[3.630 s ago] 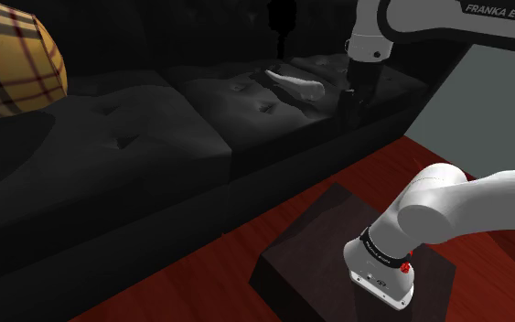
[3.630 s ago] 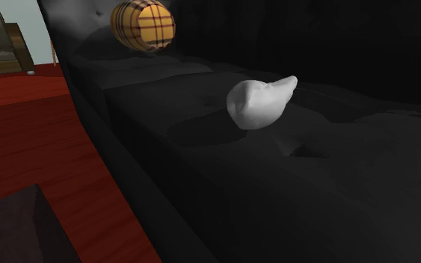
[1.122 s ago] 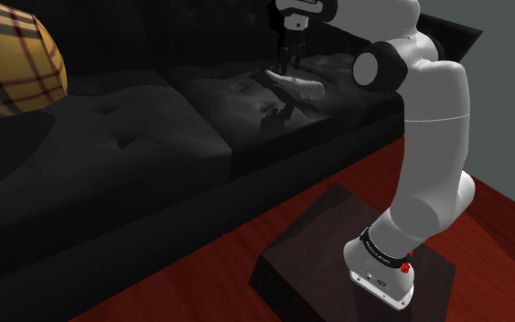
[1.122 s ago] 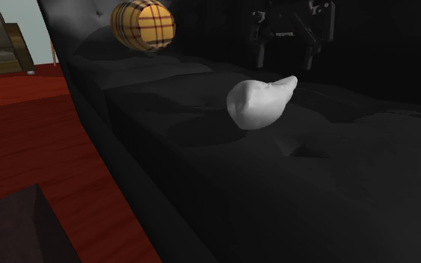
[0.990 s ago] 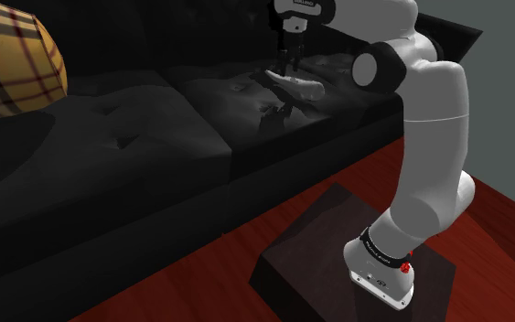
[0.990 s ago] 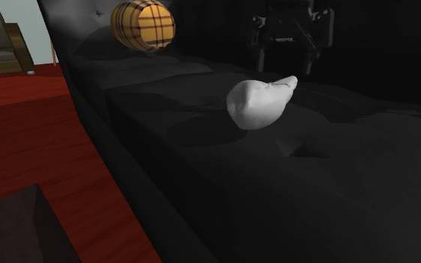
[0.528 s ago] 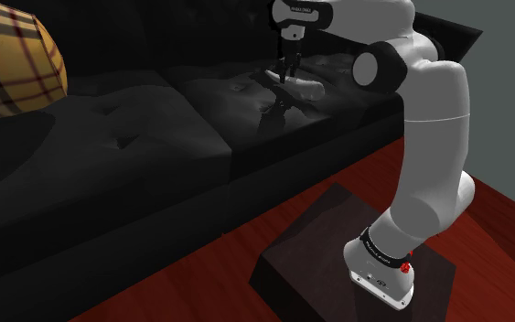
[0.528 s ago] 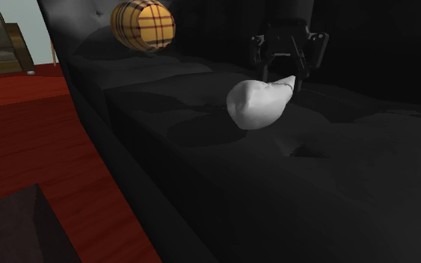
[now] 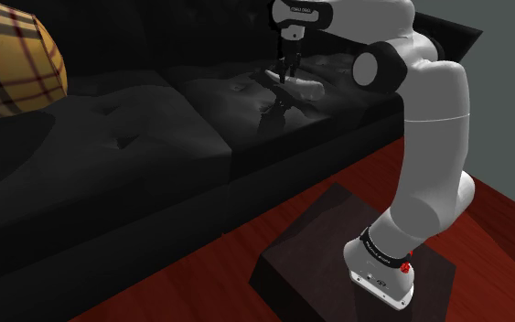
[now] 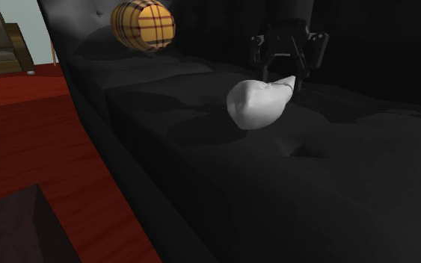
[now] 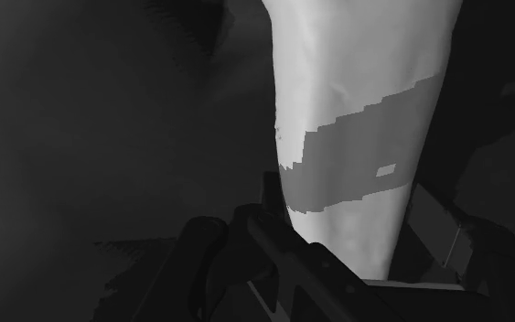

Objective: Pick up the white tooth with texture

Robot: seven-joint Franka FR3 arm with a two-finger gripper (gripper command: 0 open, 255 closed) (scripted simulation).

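A white tooth (image 10: 255, 104), rounded at one end and tapering to a point, lies on a dark sofa seat (image 10: 201, 149). In the shoulder view the tooth (image 9: 303, 85) rests near the sofa's far end. My black gripper (image 10: 283, 75) comes down from above and is shut on the tooth's narrow end. From the wrist, the pale tooth (image 11: 356, 101) runs away from the hand between the two black fingers (image 11: 269, 242), which clasp its near end. A grey shadow band crosses it.
A yellow plaid cushion (image 9: 13, 59) sits at the sofa's other end, also seen as the plaid cushion (image 10: 143, 25). The sofa back rises behind the tooth. Red wooden floor (image 9: 200, 274) lies in front of the sofa, with my dark stand (image 9: 324, 242) on it.
The gripper came down from just above the tooth with its fingers apart and closed them on the narrow end. In the last half second nothing moved.
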